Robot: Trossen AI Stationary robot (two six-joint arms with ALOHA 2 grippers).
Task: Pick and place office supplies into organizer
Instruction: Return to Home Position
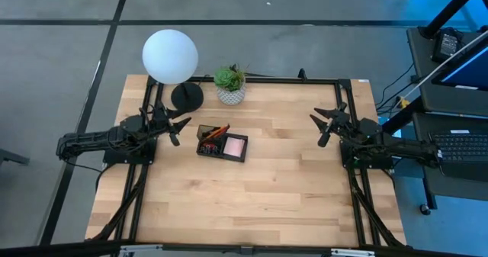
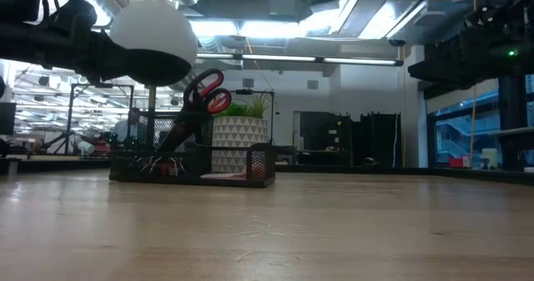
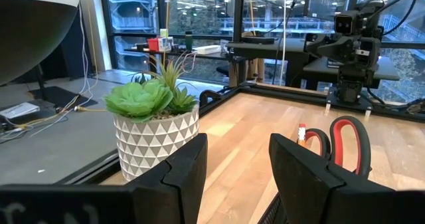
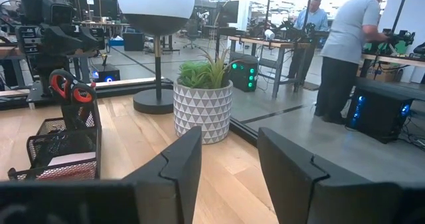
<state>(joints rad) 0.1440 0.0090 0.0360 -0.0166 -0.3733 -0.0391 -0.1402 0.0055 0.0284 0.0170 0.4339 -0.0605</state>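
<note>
The black mesh organizer (image 1: 222, 144) stands on the table left of centre. It holds the pink sticky-note pad (image 1: 235, 146), red-handled scissors (image 2: 206, 93) standing upright in the taller section, an orange pencil (image 1: 216, 132) and small dark items. My left gripper (image 1: 181, 129) hovers open just left of the organizer. My right gripper (image 1: 322, 127) hovers open near the table's right edge. In the right wrist view the organizer (image 4: 63, 147) and scissors (image 4: 70, 91) show fairly close, at the left edge. The left wrist view shows the scissors' handles (image 3: 342, 141) close by.
A potted green plant (image 1: 229, 85) and a lamp with a round black base (image 1: 187, 97) and white globe (image 1: 170, 56) stand at the table's far edge, behind the organizer. The bare wood between the two arms and toward the near edge is free. People stand beyond the table (image 4: 345, 44).
</note>
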